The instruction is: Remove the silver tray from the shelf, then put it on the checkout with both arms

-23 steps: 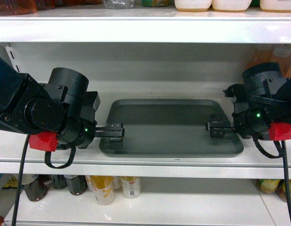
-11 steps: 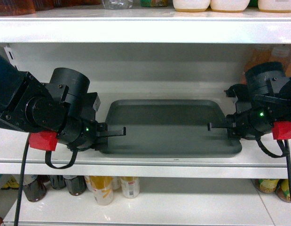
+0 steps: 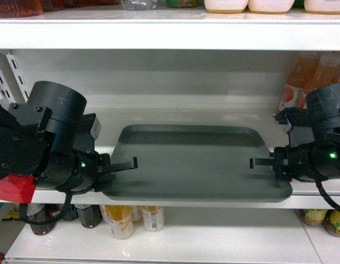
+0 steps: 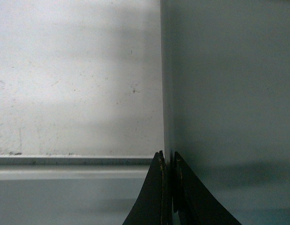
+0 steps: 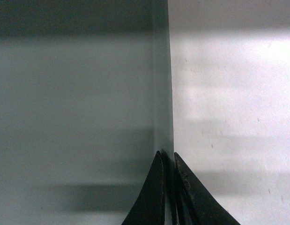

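On the glossy white metal shelf board [image 3: 213, 110], I see the large flat grey-green tray with rounded corners and low rim [image 3: 194, 162], its front edge overhanging the shelf's front lip. At the tray's left edge, my left black two-finger gripper [image 3: 124, 164] is clamped on the rim; the left wrist view shows both fingers [image 4: 159, 197] pinching the thin rim [image 4: 166, 93], with the white shelf surface [image 4: 74, 84] to its left. At the tray's right edge, my right black two-finger gripper [image 3: 264, 162] is likewise closed on the rim [image 5: 162, 93], fingers [image 5: 152, 197] pressed to either side. Bottles and jars [image 3: 123, 220] stand on the lower shelf beneath the tray's front-left corner.
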